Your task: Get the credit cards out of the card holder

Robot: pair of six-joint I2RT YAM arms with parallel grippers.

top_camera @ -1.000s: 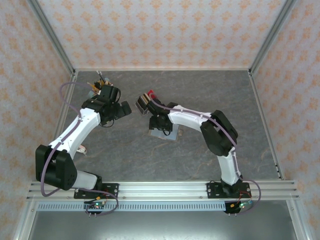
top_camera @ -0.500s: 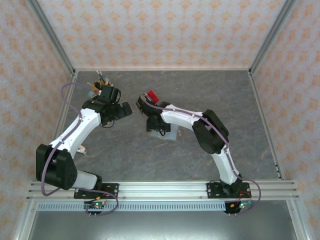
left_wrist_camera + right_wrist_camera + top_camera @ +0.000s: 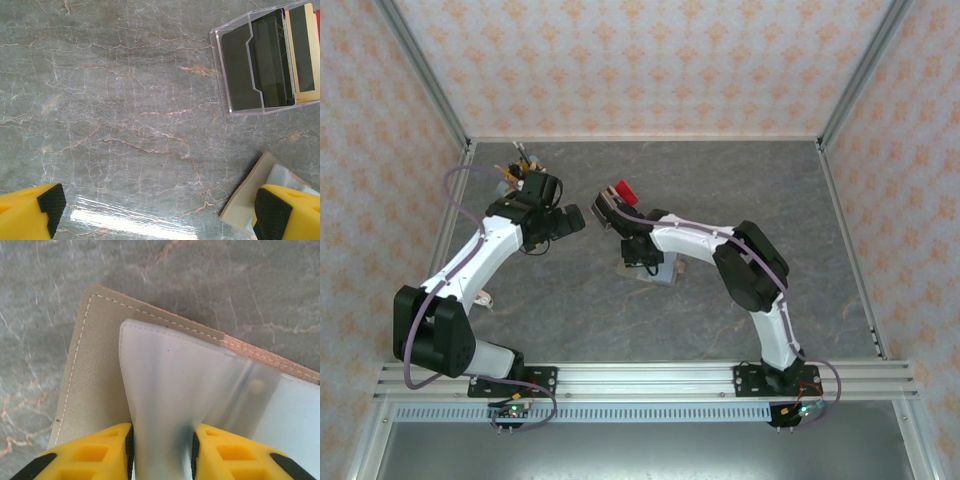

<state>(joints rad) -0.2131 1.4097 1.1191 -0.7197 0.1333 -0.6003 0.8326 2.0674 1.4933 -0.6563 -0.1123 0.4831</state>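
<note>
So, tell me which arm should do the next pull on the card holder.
Right: the right end effector grips the frosted inner sleeve of the card holder. The left end effector hangs open over bare table, the holder's corner beside one finger.

Bright, even light falls from overhead; my arms throw only faint, soft shadows on the table (image 3: 570,300). A white streak of glare lies on the stone near my left fingers (image 3: 30,212). Up close, the holder's (image 3: 95,370) stitching is sharp, while my right fingers (image 3: 85,460) blur at the bottom edge.
</note>
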